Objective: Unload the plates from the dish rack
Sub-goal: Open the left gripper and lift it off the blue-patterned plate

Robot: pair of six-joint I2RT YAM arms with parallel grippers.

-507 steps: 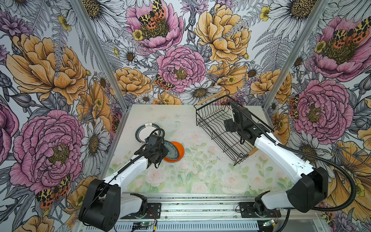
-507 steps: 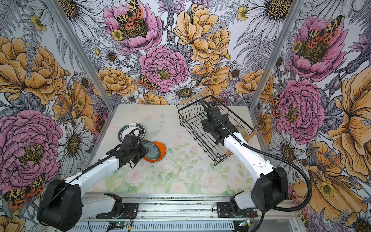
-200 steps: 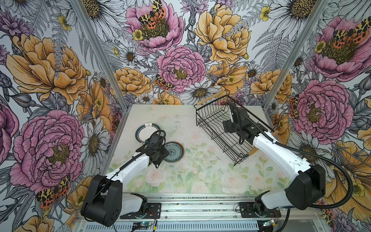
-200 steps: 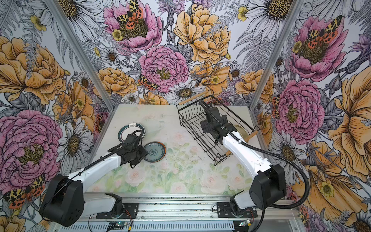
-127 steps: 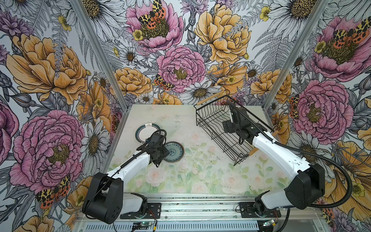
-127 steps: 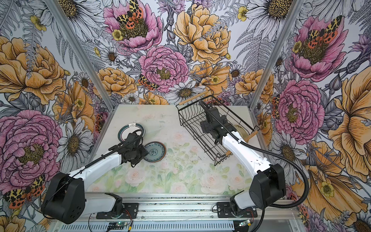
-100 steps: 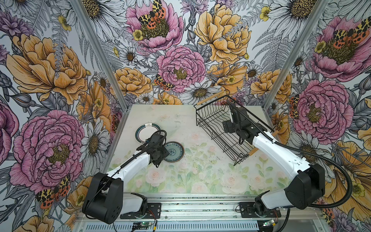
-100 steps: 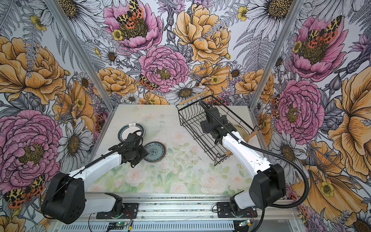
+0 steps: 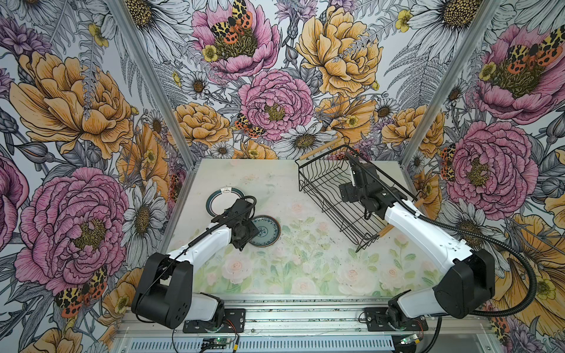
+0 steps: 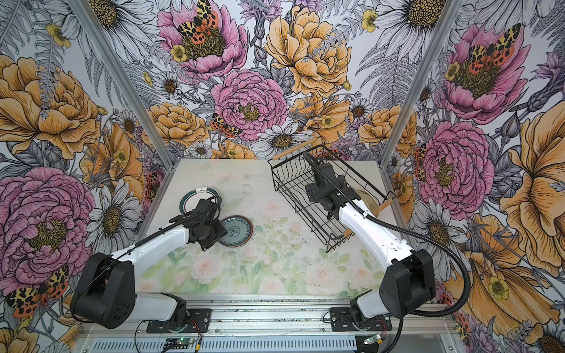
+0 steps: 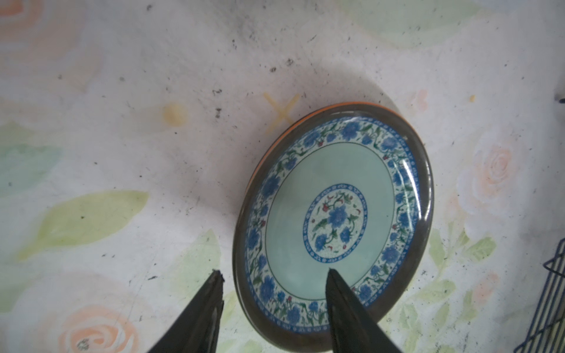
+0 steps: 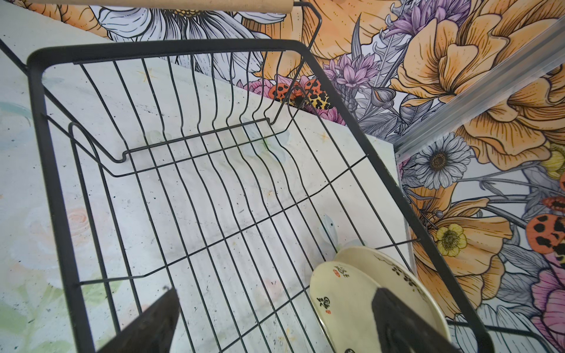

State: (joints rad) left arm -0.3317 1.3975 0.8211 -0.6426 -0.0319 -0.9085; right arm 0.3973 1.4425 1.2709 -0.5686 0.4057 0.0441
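Note:
A teal patterned plate (image 9: 265, 231) (image 10: 238, 230) (image 11: 333, 220) lies flat on an orange plate (image 11: 305, 117), of which only a rim sliver shows. My left gripper (image 11: 275, 271) (image 9: 246, 234) is open and straddles the teal plate's near rim, one finger over the plate and one over the table. A white plate with a dark rim (image 9: 220, 197) (image 10: 198, 195) lies behind it. The black wire dish rack (image 9: 324, 183) (image 10: 290, 183) (image 12: 214, 152) stands at the back right. My right gripper (image 12: 276, 290) hangs open above it, near two cream plates (image 12: 345, 293) (image 10: 365, 197) that stand on edge.
The rack has wooden rod handles at its far end (image 9: 319, 149) and near end (image 9: 385, 229). It sits slantwise close to the right wall and back wall. The floral-print tabletop (image 9: 290, 269) stretches in front of both grippers.
The teal plate came down onto the orange plate and now covers it. My left gripper's jaws have opened about halfway at its rim. The right gripper has barely moved.

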